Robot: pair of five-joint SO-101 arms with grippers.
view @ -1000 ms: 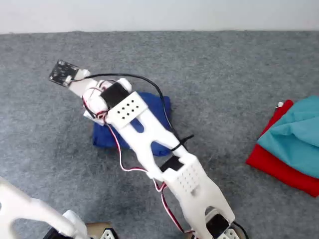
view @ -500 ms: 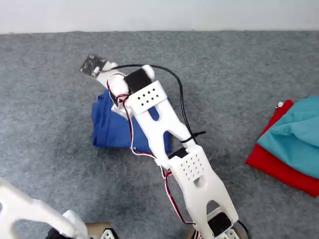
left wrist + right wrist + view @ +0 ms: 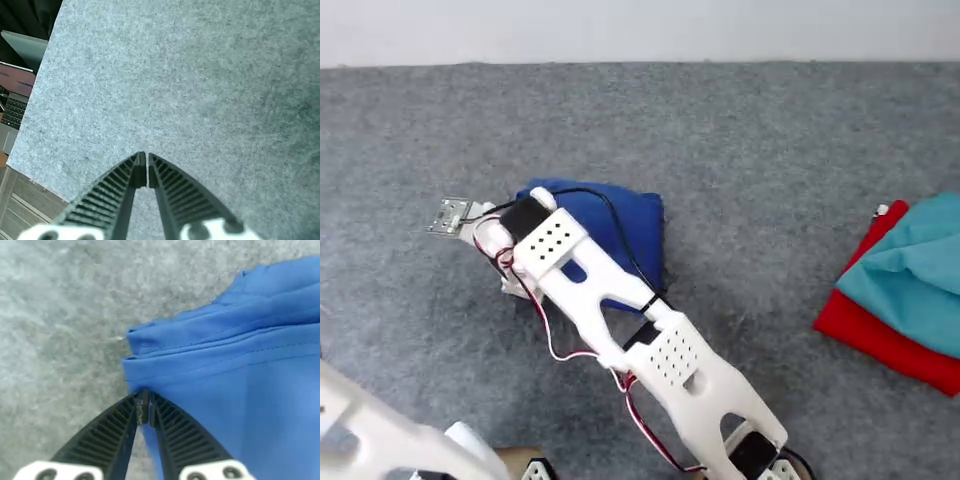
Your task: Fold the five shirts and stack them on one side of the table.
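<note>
- The right claw (image 3: 144,407) has its two fingers pressed together, with the tips exactly at the folded corner of the blue shirt (image 3: 240,390). I cannot tell if any cloth is caught between them.
- In the right wrist view the shirt lies in several layers. Their edges and one stitched seam run side by side away from the corner where the claw is.
- In the high view the blue shirt (image 3: 620,215) is a folded bundle on the grey surface (image 3: 770,130), a little wider than it is deep. The right arm (image 3: 620,300) lies diagonally over its near left part, so its long axis is not sure.
- The left claw (image 3: 147,170) is also pressed together and holds nothing. It hangs over bare grey surface (image 3: 200,75), and the left arm (image 3: 370,425) is to the near left of the blue shirt, well apart.
- Far to the right of the blue shirt a teal shirt (image 3: 920,270) lies on top of a red shirt (image 3: 880,340). Both are folded, and their edges slant against the edge of the surface.
- A small white tag (image 3: 881,210) sticks out at the far corner of the red shirt. Its print is too small to read.
- In the left wrist view a laptop (image 3: 15,105) shows beyond the surface edge.
</note>
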